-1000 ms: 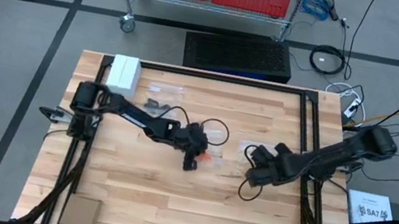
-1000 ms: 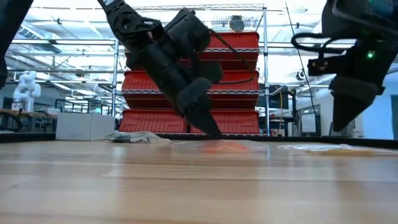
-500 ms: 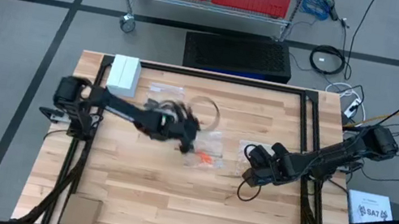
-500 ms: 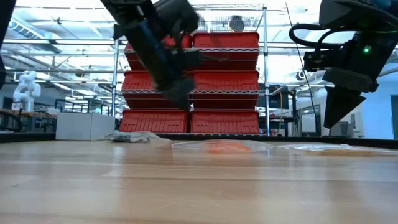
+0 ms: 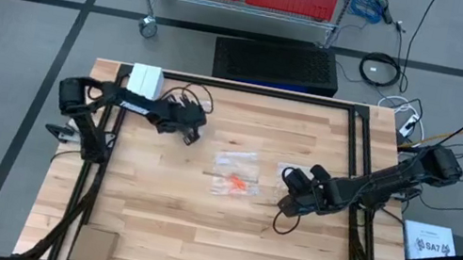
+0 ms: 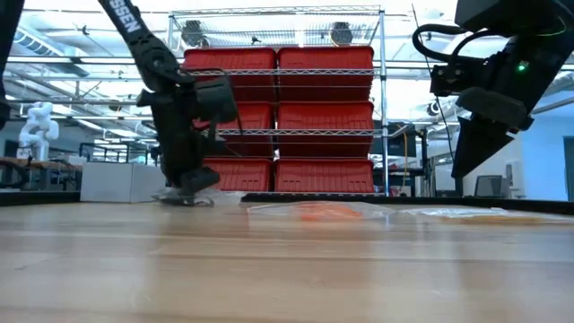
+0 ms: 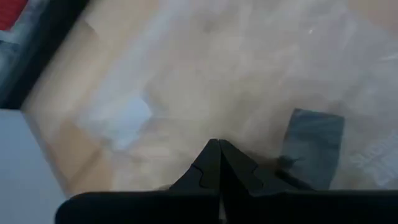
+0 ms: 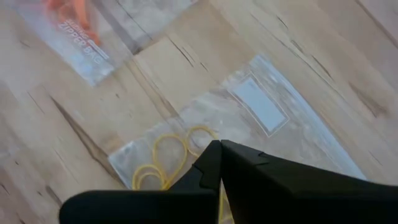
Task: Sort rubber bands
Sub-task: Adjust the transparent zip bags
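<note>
Three clear zip bags lie flat on the wooden table. One (image 7: 311, 146) at the far left holds dark rubber bands. One (image 5: 237, 185) in the middle holds orange rubber bands (image 8: 78, 12). One (image 8: 261, 106) toward the right holds pale tan rubber bands (image 8: 168, 155). My left gripper (image 7: 217, 148) is shut and points steeply down, right at the dark-band bag (image 6: 184, 199); nothing shows between its fingers. My right gripper (image 8: 219, 146) is shut and hangs clear above the tan-band bag, as the low view (image 6: 459, 170) shows. My left gripper stands with its shut fingertips (image 6: 188, 184) just over the dark-band bag, coming from above at a slant. I cannot tell whether they touch the bag.
A white box (image 5: 144, 84) stands at the table's far left corner and a cardboard box (image 5: 95, 245) at the near left. A black frame (image 5: 358, 143) runs round the table. Black cables loop off both arms. Shelves of red bins (image 6: 278, 117) stand beyond the far edge.
My left gripper has swung from the orange-band bag in the table's middle toward the far left, rising and coming down again at the dark-band bag, turning as it went and staying shut. The orange-band bag stays in the middle. My right gripper has tipped a little over its bag.
</note>
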### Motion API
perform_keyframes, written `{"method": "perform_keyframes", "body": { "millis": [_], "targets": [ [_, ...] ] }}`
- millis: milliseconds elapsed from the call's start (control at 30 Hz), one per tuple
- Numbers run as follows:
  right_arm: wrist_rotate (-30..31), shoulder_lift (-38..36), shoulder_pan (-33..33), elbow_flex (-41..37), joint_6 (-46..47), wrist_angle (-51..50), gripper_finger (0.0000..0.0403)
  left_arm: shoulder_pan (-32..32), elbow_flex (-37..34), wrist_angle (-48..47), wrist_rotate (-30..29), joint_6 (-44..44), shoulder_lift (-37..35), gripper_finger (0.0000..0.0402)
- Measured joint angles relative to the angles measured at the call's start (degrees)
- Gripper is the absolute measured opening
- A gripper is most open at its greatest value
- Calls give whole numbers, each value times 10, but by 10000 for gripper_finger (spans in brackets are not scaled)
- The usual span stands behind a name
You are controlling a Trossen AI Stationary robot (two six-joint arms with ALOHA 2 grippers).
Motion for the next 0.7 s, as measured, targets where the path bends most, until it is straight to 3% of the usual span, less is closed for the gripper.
{"method": "perform_keyframes", "body": {
  "millis": [133,267,467,700],
  "targets": [
    [0,0,0,0,-1,1,0,-1,-34,37,25,-9,-1,4],
    [-1,0,0,0,-1,1,0,-43,-42,-6,25,-49,-12,4],
    [-8,0,2,0,3,2,0,-148,-42,-67,55,-127,-35,4],
    [-23,0,17,0,8,4,0,-272,-42,-64,103,-218,-36,4]
  ]
}}
